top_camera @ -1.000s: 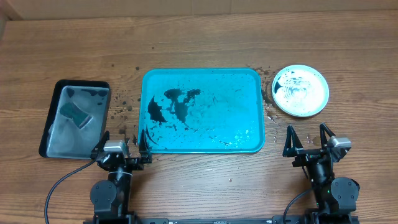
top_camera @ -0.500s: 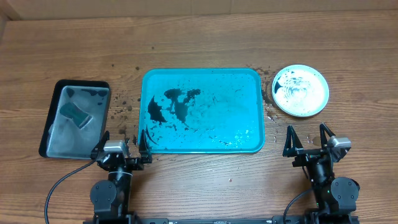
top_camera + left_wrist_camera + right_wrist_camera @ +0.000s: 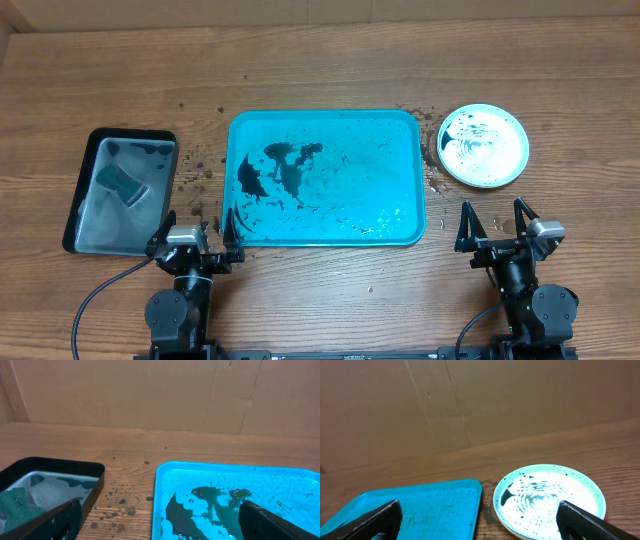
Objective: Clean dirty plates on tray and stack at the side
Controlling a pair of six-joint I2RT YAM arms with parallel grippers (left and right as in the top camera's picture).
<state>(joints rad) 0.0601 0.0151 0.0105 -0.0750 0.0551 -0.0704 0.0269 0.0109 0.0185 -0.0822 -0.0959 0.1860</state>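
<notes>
Desk point(image 3: 320, 60), brown wood grain, with dark specks scattered around the trays. Black tray point(image 3: 130, 133), far left, holds a dark green sponge point(image 3: 122, 183) lying in a wet, greyish bed. Left gripper point(image 3: 198, 222), low at the near edge, arm folded back over its base and pointing away across the desk; jaws spread wide and holding nothing, one finger just before the black tray's near right corner, the other at the turquoise tray's near left corner. Turquoise tray point(image 3: 380, 140), centre, rectangular with rounded corners, smeared with black grime towards its left half and beaded with water near the front rim. Right gripper point(image 3: 492, 215), near edge at right, arm in the same folded pose; jaws fully apart and empty, aimed towards the plate. Dirty plate point(image 3: 484, 146), round, white face with pale rim and black streaks, resting on the desk just right of the turquoise tray, apart from it; whether others lie beneath cannot be told.
</notes>
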